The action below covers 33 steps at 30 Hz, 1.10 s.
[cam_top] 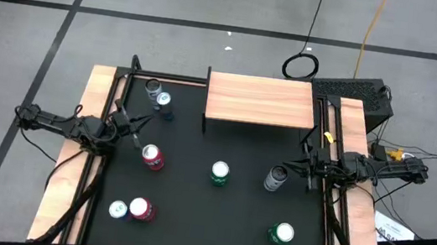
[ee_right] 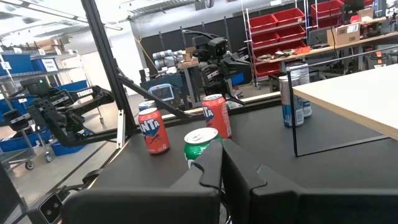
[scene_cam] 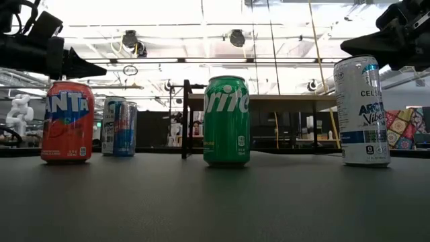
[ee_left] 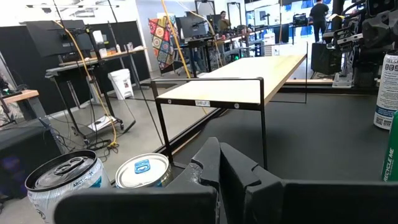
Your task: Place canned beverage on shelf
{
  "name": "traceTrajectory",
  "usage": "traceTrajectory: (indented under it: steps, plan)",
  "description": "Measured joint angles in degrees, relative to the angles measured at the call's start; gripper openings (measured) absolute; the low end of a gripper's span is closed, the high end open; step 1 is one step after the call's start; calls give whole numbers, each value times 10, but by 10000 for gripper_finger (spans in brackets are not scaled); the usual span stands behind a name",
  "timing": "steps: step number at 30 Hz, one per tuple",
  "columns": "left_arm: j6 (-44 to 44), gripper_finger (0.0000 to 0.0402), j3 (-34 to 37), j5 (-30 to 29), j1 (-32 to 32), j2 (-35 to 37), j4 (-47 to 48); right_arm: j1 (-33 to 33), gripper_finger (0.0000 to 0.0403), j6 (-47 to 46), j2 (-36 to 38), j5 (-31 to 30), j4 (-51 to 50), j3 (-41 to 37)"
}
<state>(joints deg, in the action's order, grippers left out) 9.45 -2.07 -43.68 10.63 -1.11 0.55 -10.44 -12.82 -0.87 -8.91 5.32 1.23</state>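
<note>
The shelf (cam_top: 261, 100), a light wood plank on thin black legs, stands at the table's far middle and also shows in the left wrist view (ee_left: 249, 78). Standing upright on the black mat are a red Fanta can (cam_top: 152, 156), a green Sprite can (cam_top: 219, 173) and a silver Celsius can (cam_top: 275, 178). My left gripper (cam_top: 135, 124) is shut and empty above the mat, just far-left of the Fanta can. My right gripper (cam_top: 302, 163) is shut and empty, just right of the Celsius can. In each wrist view the fingers (ee_left: 219, 165) (ee_right: 221, 165) lie together.
Two cans (cam_top: 159, 95) stand at the far left beside the shelf. A red can (cam_top: 139, 209) and a white-topped can (cam_top: 117, 209) stand near left, and a green can (cam_top: 282, 233) near right. Wooden rails (cam_top: 78, 163) edge the table's sides.
</note>
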Motion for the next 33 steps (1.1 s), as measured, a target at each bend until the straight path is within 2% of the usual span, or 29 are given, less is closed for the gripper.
traceTrajectory:
  steps: [21,23,25,29,33]
  plan:
    - [0,6,0,0,0,0,0,0,0,-2,0,0,3,0]
    - [0,6,0,0,0,0,0,0,0,-36,0,-1,6,0]
    - [2,6,0,0,0,0,0,0,0,-111,0,-4,9,0]
    - [58,6,0,-16,-1,0,0,0,0,-255,0,-50,-4,0]
    - [74,6,0,-16,-1,0,0,0,0,-315,0,-109,-5,0]
